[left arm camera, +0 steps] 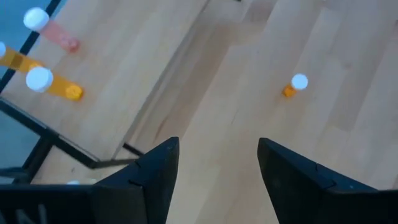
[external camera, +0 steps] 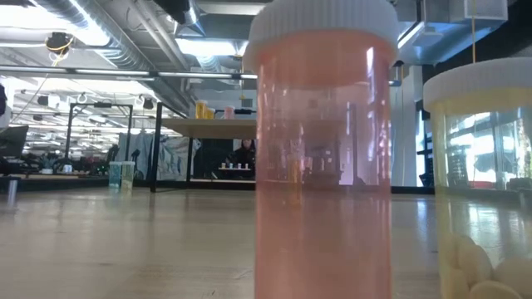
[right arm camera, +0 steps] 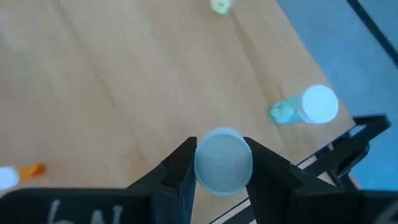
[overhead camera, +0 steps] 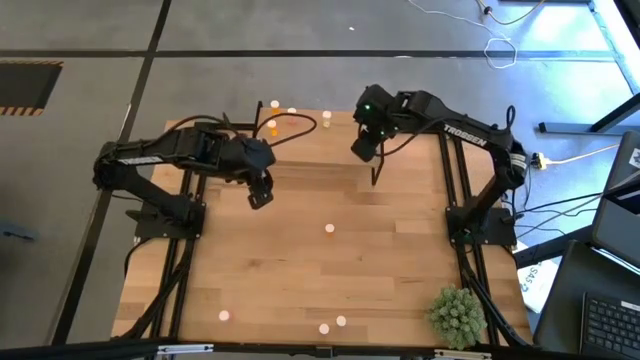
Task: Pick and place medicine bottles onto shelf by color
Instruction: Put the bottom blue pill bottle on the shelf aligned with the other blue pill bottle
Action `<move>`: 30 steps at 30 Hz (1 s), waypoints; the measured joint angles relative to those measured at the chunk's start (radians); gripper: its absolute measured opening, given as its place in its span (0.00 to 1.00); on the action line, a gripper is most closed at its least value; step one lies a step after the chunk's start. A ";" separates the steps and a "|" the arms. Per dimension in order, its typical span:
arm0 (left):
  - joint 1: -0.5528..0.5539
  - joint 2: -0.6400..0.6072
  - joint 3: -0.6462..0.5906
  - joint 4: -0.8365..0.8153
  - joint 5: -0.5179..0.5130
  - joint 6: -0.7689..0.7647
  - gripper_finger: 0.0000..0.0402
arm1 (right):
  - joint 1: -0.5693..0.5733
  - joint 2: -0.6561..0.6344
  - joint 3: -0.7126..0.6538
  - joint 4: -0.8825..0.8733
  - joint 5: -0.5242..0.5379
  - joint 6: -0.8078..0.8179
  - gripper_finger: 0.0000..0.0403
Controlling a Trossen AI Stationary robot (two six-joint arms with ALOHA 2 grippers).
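A bottle [right arm camera: 223, 160] with a whitish cap sits clamped between the fingers of the right gripper [right arm camera: 222, 163], cap toward the wrist camera, so its body colour cannot be told. It hangs over the shelf [right arm camera: 124, 81], the light-wood board at the table's far edge, near the corner where a pale green bottle [right arm camera: 305, 107] already stands; another greenish one [right arm camera: 219, 6] is farther along the board. An orange bottle [right arm camera: 25, 172] stands toward the other end. This looks like the placing step: the bottle is carried and not yet set down.

From above, the right gripper [overhead camera: 365, 143] is over the shelf's right part, while orange bottles [overhead camera: 272, 124] cluster on its left part. The next move calls for lowering the bottle upright beside its own colour group, clear of the pale green one, then releasing.

The left gripper [left arm camera: 217, 168] hovers over the table [overhead camera: 330, 270] with fingers wide and empty. Loose bottles remain, one [overhead camera: 329, 229] mid-table and others [overhead camera: 332, 324] near the front edge.
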 joint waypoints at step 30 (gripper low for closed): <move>0.039 0.000 0.000 0.106 -0.006 0.041 0.53 | -0.078 0.001 -0.149 0.126 -0.078 0.029 0.29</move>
